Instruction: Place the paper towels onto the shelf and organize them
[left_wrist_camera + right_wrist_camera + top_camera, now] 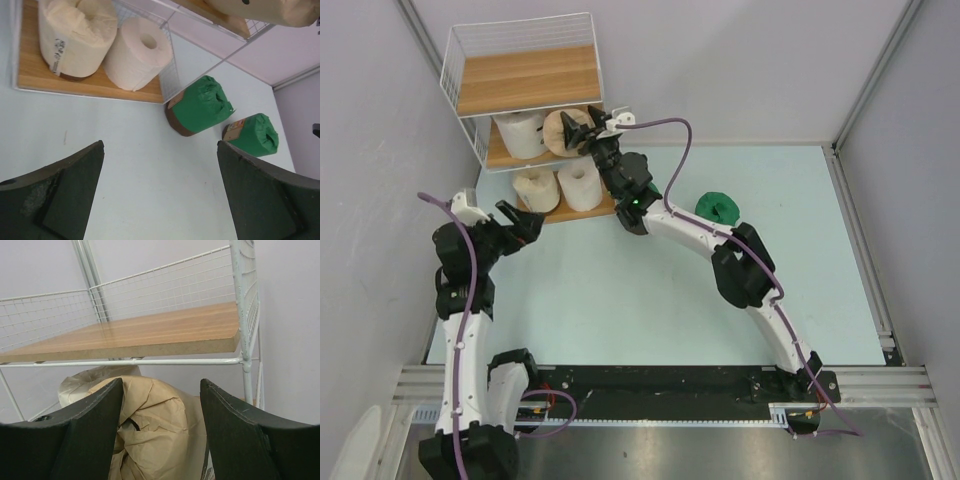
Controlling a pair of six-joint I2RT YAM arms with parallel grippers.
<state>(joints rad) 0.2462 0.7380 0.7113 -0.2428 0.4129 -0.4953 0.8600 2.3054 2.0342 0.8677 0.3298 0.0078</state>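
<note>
Your right end effector (582, 128) holds the tan roll (560, 130) at the shelf's (525, 80) middle tier; the left end effector (160, 150) is wide open near the bottom tier. Let go too near the tier's front edge and the roll could tumble off.

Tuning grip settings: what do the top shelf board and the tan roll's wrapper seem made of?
Top shelf board: probably laminated particleboard, smooth wood-grain face, plain fibrous edge. Tan roll: wrapped in matte brown paper, sharply creased.
</note>
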